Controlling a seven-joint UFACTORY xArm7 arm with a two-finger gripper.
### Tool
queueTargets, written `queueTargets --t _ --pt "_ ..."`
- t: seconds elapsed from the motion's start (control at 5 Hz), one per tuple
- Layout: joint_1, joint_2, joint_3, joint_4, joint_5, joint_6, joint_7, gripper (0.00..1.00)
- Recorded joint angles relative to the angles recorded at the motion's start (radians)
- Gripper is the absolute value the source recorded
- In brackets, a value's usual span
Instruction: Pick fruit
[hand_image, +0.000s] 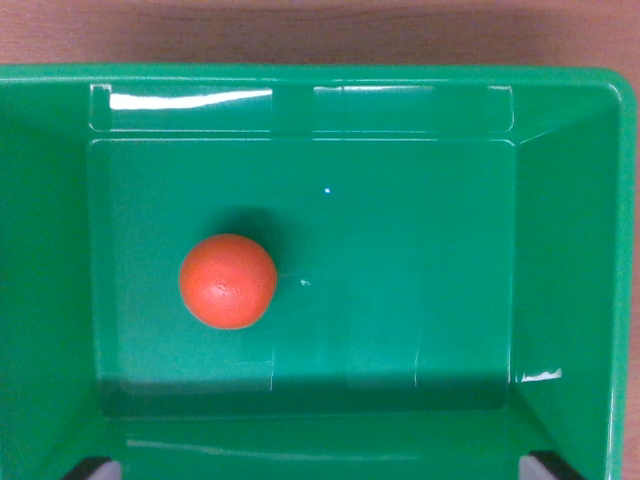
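The wrist view looks straight down into a green bin (560, 200) with sloping glossy walls and a flat floor. A single fruit (228, 281), round and orange-red with a matte, faintly dimpled skin and a small pale mark near its middle, lies on the floor of the bin, towards the wrist view's left and a little below centre. It touches no wall and casts a soft shadow up and to its right. White glare streaks run along the upper wall and the lower right corner. A strip of brown wooden table (320, 30) shows beyond the bin's top rim. Two dark fingertips (90, 468) poke in at the bottom corners, set far apart, nothing between them, well clear of the fruit
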Motion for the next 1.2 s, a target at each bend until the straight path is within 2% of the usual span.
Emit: queueTargets --t 1.2 --pt "0.0024 0.012 0.001 -0.024 0.0006 -0.037 -0.011 0.00"
